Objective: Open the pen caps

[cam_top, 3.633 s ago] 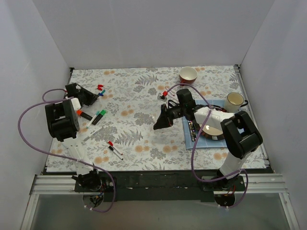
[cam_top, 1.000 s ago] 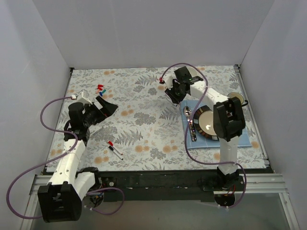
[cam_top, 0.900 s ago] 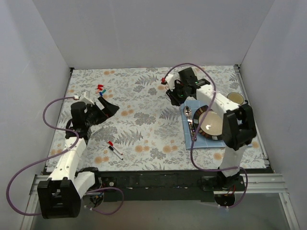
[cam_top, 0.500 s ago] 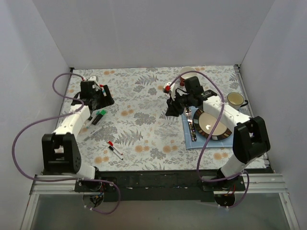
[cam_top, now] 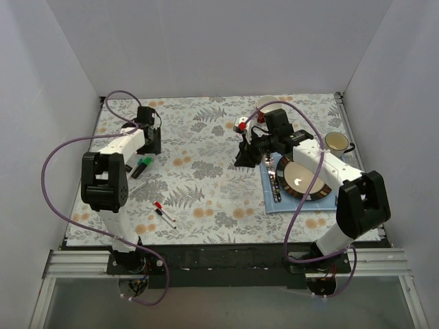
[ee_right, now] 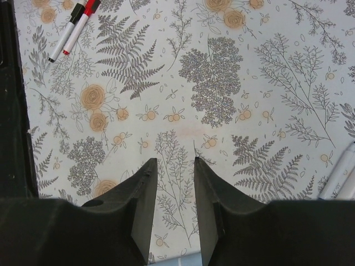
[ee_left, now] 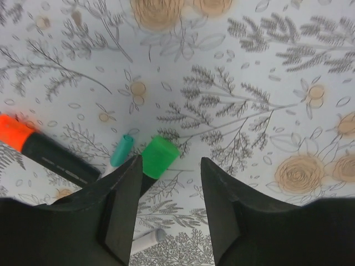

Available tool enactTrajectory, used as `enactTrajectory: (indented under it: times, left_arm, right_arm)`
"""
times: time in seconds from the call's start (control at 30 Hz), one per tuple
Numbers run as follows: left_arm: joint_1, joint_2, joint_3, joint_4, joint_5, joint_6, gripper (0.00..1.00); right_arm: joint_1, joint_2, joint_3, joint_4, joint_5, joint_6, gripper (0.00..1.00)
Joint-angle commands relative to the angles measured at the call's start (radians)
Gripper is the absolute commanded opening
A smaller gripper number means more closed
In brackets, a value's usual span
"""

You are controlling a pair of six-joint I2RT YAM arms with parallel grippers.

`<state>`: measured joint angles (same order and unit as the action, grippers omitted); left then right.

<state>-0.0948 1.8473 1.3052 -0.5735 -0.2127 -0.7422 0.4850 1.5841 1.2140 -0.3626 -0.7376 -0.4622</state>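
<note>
My left gripper (cam_top: 152, 140) hovers low over the far-left of the flowered cloth, jaws open and empty. A green cap (ee_left: 159, 157) on a black marker lies between its fingertips, beside a teal pen tip (ee_left: 122, 151). An orange-capped black marker (ee_left: 22, 137) lies further left, and a white pen end (ee_left: 148, 237) shows below. The top view shows the green-capped marker (cam_top: 141, 165). A red-capped pen (cam_top: 159, 206) and a black-capped one (cam_top: 167, 219) lie near the front. My right gripper (cam_top: 244, 157) hangs open and empty (ee_right: 176, 163) over mid-table.
A plate (cam_top: 322, 190) with cutlery (cam_top: 276, 179) sits on a blue mat (cam_top: 288, 203) at the right. A cup (cam_top: 336, 142) stands behind it, and a bowl (cam_top: 264, 101) at the back is partly hidden by the right arm. White walls enclose the table.
The left arm swung from the near left out to the far-left pens and its jaws widened. The right gripper reached toward the far side, then drew back a little.
</note>
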Motion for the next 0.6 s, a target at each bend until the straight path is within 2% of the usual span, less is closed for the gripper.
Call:
enactTrajectory:
  times: [0.0,0.13,0.27,0.4,0.5,0.57]
  left_arm:
    - [-0.003,0.024,0.12,-0.035,-0.048,0.081,0.43]
    - [0.006,0.064,0.151,-0.068,-0.03,0.107,0.39]
    - [0.032,0.027,0.106,-0.049,0.03,0.133,0.36]
    - [0.082,-0.061,0.02,0.01,0.155,0.216,0.34]
    - [0.086,-0.076,-0.021,0.03,0.171,0.263,0.36]
    - [0.086,-0.076,-0.035,0.038,0.165,0.273,0.43]
  right_arm:
    - [0.003,-0.027,-0.01,0.028,-0.029,0.008,0.4]
    - [0.003,-0.027,-0.011,0.03,-0.037,0.008,0.4]
    - [0.004,-0.018,-0.011,0.03,-0.051,0.011,0.4]
    - [0.003,-0.012,-0.011,0.028,-0.063,0.014,0.4]
    - [0.003,-0.013,-0.013,0.028,-0.077,0.019,0.41]
    - [0.003,-0.012,-0.014,0.03,-0.082,0.02,0.4]
